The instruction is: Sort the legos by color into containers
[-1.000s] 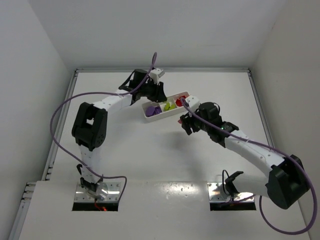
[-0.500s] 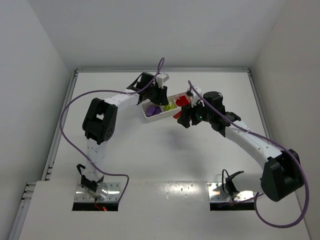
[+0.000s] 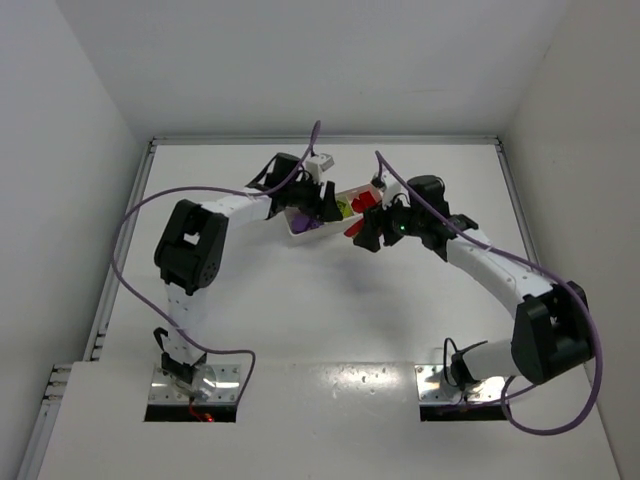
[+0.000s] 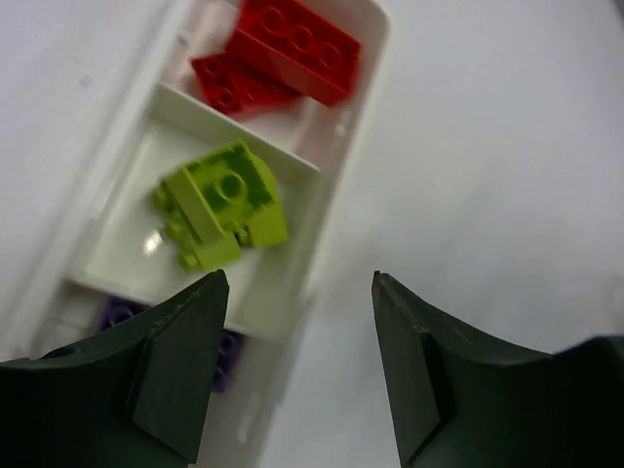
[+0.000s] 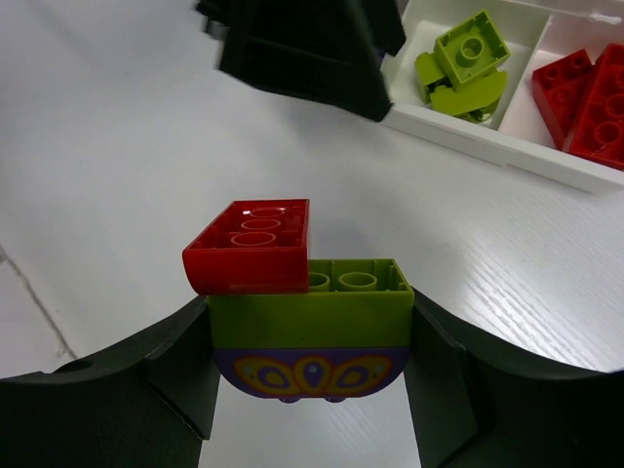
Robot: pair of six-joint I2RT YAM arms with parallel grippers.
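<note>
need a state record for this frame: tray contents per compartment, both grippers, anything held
tray: long white plastic tray, three compartments
one end compartment: red bricks
middle compartment: yellow-green bricks
other end compartment: purple bricks, mostly hidden
left gripper: open, empty, over the tray's edge
right gripper: shut on a stack of bricks, red on yellow-green on a purple patterned piece
stack position: over the white table, outside the tray
</note>
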